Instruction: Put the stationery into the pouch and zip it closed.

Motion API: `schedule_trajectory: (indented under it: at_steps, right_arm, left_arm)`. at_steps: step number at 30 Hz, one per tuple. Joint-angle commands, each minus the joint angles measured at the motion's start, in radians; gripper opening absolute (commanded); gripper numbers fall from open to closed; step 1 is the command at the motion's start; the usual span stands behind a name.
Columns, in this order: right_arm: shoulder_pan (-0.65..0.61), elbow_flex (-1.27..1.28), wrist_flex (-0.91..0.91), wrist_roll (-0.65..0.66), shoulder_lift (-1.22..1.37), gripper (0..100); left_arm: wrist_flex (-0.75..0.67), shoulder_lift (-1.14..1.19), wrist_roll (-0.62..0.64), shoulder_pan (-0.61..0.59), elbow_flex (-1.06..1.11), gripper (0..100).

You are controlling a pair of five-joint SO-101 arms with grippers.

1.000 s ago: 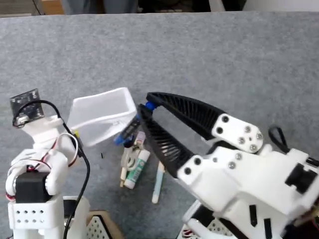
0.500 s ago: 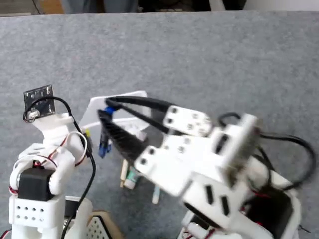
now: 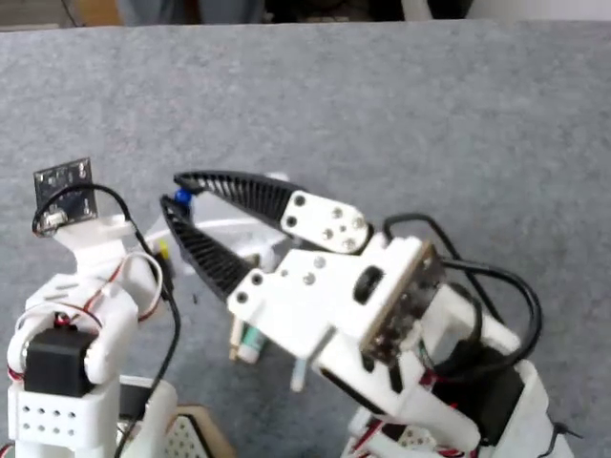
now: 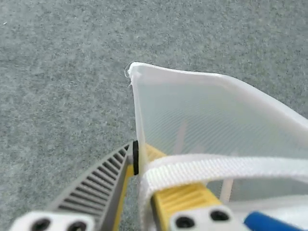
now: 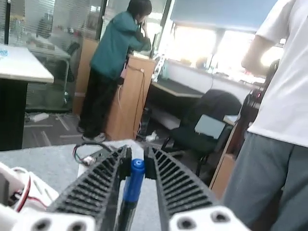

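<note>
My left gripper (image 4: 139,156) is shut on the rim of the translucent white pouch (image 4: 207,120), holding its mouth up off the table. In the high view the pouch (image 3: 229,232) lies partly hidden behind my right gripper (image 3: 172,194), whose black fingers are shut on a blue pen (image 3: 181,197) above the pouch's left end. The right wrist view has the blue pen (image 5: 132,185) clamped between the fingers of the right gripper (image 5: 136,153), pointing away. A glue stick (image 3: 250,340), a wooden stick (image 3: 234,336) and a white pen (image 3: 298,372) lie on the table below the pouch.
Grey felt table (image 3: 430,114) stretches wide and bare behind and to the right. The right arm's white body (image 3: 382,324) covers the front middle. The left arm's base (image 3: 67,382) stands at the front left.
The right arm has swung left and tipped up with the blue pen, from beside the loose stationery to over the pouch. The left arm has shifted the pouch slightly.
</note>
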Motion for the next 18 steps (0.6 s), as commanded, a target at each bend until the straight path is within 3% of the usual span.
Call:
schedule_trajectory:
  at_steps: [1,9,18]
  right_arm:
    - [-0.003,0.002,-0.031,0.008,0.008,1.2]
    - [0.038,0.171,-0.069,0.164,0.001,1.2]
    - [0.068,0.312,-0.114,0.175,-0.038,1.2]
  left_arm:
    - [0.002,-0.003,0.014,0.007,-0.051,3]
    - [0.037,-0.003,0.014,0.036,-0.051,3]
    - [0.031,-0.003,0.014,0.042,-0.051,3]
